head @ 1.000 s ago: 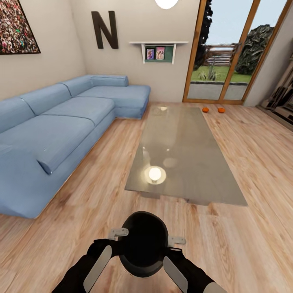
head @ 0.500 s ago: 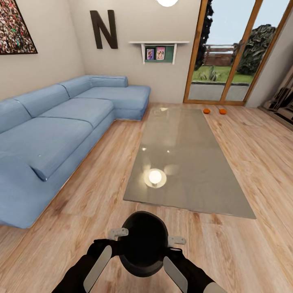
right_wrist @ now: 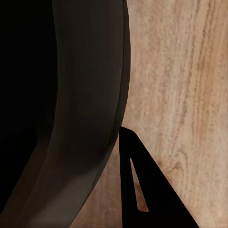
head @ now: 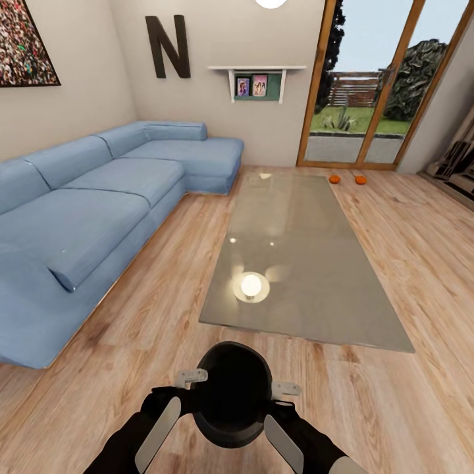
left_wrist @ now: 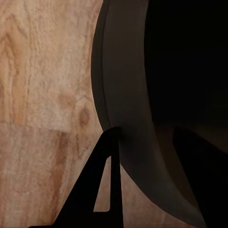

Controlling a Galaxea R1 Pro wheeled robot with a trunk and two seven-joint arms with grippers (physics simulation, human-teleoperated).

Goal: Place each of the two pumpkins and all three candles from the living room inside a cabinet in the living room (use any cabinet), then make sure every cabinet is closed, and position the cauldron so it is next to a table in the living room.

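Pale wooden floor (head: 131,342) across a living room in the head view, beige walls behind. Blue corner sofa (head: 85,217) along the left wall, a big dark letter N (head: 168,47) above it, a framed crowd picture (head: 23,43) at the upper left. White wall shelf (head: 257,82) with small photos next to the wood-framed glass door (head: 378,85) giving onto a garden. Low table (head: 296,257) with a glossy grey top in the middle of the room, a lamp reflected on its near end. Two orange pumpkins (head: 347,179) on the floor past the far end of the table, near the door, just beside each other. Black cauldron (head: 234,395) close in front, short of the table's near edge, held up between both arms. Left gripper (head: 191,378) pinching its rim on one side, right gripper (head: 284,390) pinching the rim on the other.

Seen from the left wrist: cauldron (left_wrist: 142,95) wall and dark inside, wooden floor (left_wrist: 42,95) beneath, one dark finger (left_wrist: 107,190) outside the rim, its mate inside against the wall.

Seen from the right wrist: cauldron (right_wrist: 80,104) rim curving past, floor (right_wrist: 180,85) beyond, one dark finger (right_wrist: 142,190) outside the rim, clamped on it.
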